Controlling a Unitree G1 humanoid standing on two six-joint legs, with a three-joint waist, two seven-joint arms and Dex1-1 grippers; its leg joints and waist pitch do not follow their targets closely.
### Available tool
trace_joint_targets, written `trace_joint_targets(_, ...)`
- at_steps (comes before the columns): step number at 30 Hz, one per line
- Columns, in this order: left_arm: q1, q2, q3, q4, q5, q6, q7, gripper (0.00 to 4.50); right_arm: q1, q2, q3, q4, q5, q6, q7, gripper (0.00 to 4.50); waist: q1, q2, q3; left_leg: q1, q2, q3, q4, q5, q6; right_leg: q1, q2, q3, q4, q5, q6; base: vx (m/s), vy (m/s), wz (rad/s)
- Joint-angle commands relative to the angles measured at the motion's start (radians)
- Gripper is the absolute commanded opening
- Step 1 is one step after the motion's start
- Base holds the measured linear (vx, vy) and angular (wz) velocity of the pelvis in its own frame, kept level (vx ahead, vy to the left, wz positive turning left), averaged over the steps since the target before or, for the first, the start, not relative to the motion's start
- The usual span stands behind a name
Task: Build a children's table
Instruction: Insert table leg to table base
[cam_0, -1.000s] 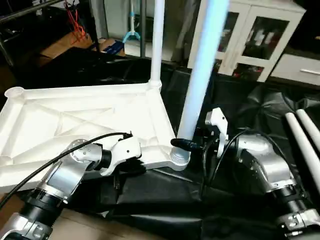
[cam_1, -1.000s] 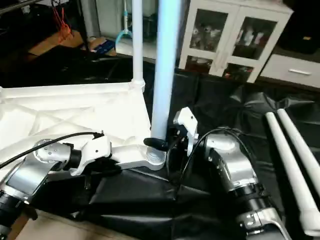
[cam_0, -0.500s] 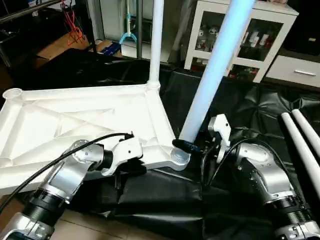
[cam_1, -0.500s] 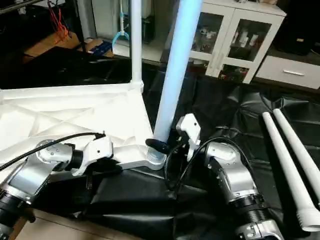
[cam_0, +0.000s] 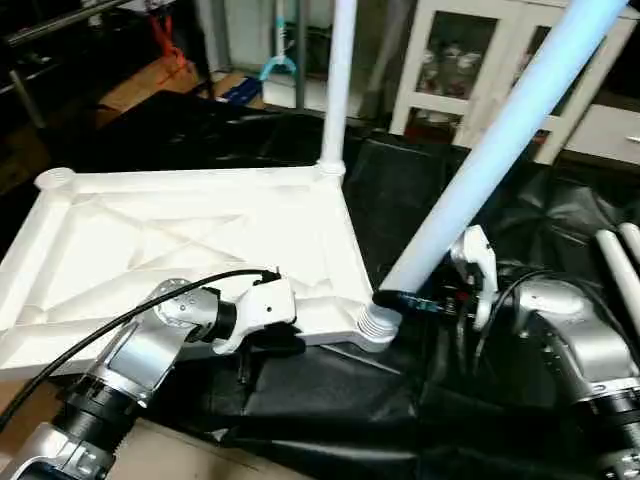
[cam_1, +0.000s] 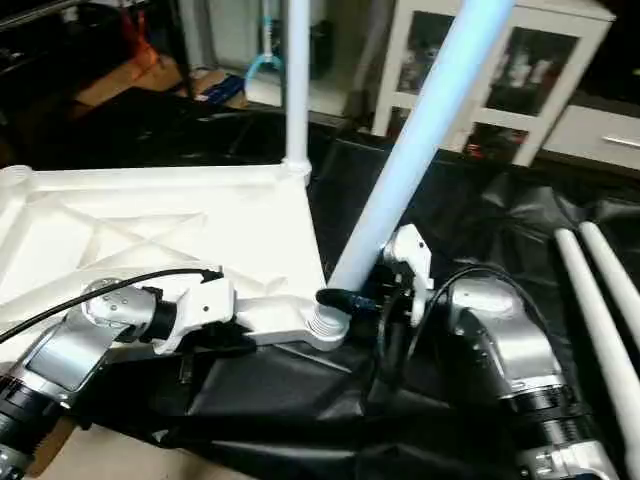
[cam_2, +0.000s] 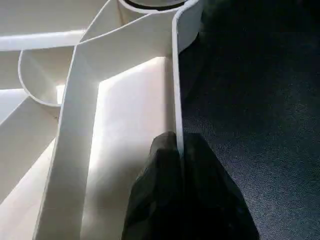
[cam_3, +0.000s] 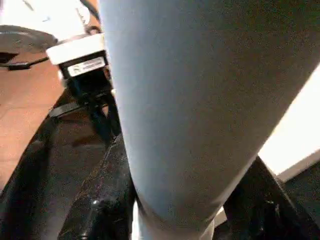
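The children's table top lies upside down on black sheeting, its ribs facing up. One white leg stands upright in the far right corner socket. A second leg leans steeply to the right, its foot at the near right corner socket. My right gripper is shut on this leg just above the socket; in the right wrist view the leg sits between the black fingers. My left gripper is shut on the top's near rim, its fingers pinching the thin wall.
Two loose white legs lie on the black sheet at the right. A white glass-door cabinet stands behind. Brown floor shows at the sheet's near edge. Dark racks and cables are at the back left.
The leg in my right gripper has tipped from nearly upright to a strong lean to the right. The camera has shifted a little. My left gripper keeps its hold on the rim.
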Motion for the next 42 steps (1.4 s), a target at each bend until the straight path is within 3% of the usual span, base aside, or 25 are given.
trace_joint_targets(1,0.01,0.001,-0.011,0.034,-0.001,-0.01,0.014,0.02,0.05,-0.043,0.045,0.078,-0.078,0.061,0.0,1.88,-0.009,-0.007,-0.021,0.036,0.09,-0.041,-0.086,-0.276,0.013,-0.005,-0.032,0.022,-0.051,-0.083,-0.204,0.0,0.0,0.0)
trace_joint_targets(4,0.009,0.002,-0.011,0.034,-0.002,-0.01,0.011,0.02,0.036,-0.04,0.044,0.08,-0.072,0.066,-0.002,1.88,-0.007,-0.006,-0.02,0.036,0.091,-0.042,-0.089,-0.29,0.01,-0.005,-0.033,0.02,-0.053,-0.123,-0.206,0.0,0.0,0.0)
trace_joint_targets(6,0.01,0.005,-0.011,0.027,-0.006,-0.008,0.006,0.02,0.009,-0.042,0.05,0.08,-0.065,0.07,0.012,1.88,-0.009,-0.006,-0.017,0.036,0.092,-0.046,-0.093,-0.341,-0.014,-0.008,-0.034,0.021,-0.058,-0.205,-0.192,0.0,0.0,0.0)
trace_joint_targets(8,0.01,0.007,-0.01,0.025,-0.007,-0.009,0.004,0.02,-0.004,-0.043,0.05,0.081,-0.065,0.072,0.019,1.88,-0.012,-0.006,-0.017,0.037,0.091,-0.048,-0.094,-0.359,-0.028,-0.01,-0.033,0.021,-0.06,-0.232,-0.183,0.0,0.0,0.0)
trace_joint_targets(10,0.011,0.008,-0.01,0.024,-0.007,-0.009,0.002,0.0,-0.014,-0.044,0.047,0.081,-0.06,0.08,0.024,1.86,-0.013,-0.006,-0.02,0.037,0.091,-0.048,-0.092,-0.344,-0.031,-0.008,-0.032,0.021,-0.057,-0.207,-0.181,0.0,0.0,0.0)
trace_joint_targets(14,0.011,0.01,-0.009,0.022,-0.007,-0.012,0.001,0.0,-0.03,-0.05,0.042,0.075,-0.05,0.098,0.038,1.85,-0.011,-0.006,-0.021,0.035,0.089,-0.044,-0.087,-0.284,-0.005,-0.003,-0.032,0.019,-0.05,-0.128,-0.202,0.0,0.0,0.0)
trace_joint_targets(24,0.009,0.011,-0.009,0.013,-0.015,-0.004,-0.003,0.0,-0.042,-0.064,0.042,0.044,-0.057,0.099,0.033,1.85,-0.008,-0.004,-0.02,0.036,0.089,-0.042,-0.082,-0.24,0.02,0.002,-0.031,0.017,-0.045,-0.088,-0.225,0.0,0.0,0.0)
trace_joint_targets(28,0.008,0.01,-0.009,0.012,-0.015,-0.004,-0.003,0.0,-0.054,-0.054,0.029,0.041,-0.055,0.081,0.008,1.85,-0.007,-0.004,-0.019,0.036,0.089,-0.041,-0.082,-0.239,0.025,0.002,-0.032,0.017,-0.046,-0.097,-0.23,0.0,0.0,0.0)
trace_joint_targets(39,0.008,0.012,-0.011,0.014,-0.01,-0.008,0.002,0.0,-0.087,0.003,-0.051,-0.012,0.039,0.108,-0.053,1.85,-0.009,-0.007,-0.017,0.031,0.089,-0.043,-0.079,-0.254,0.018,0.0,-0.035,0.02,-0.046,-0.16,-0.225,0.0,0.0,0.0)
trace_joint_targets(42,0.008,0.012,-0.011,0.015,-0.01,-0.008,0.002,0.0,-0.09,-0.002,-0.048,-0.019,0.039,0.11,-0.049,1.85,-0.01,-0.002,-0.016,0.03,0.088,-0.043,-0.079,-0.237,0.022,-0.001,-0.033,0.019,-0.043,-0.142,-0.228,0.0,0.0,0.0)
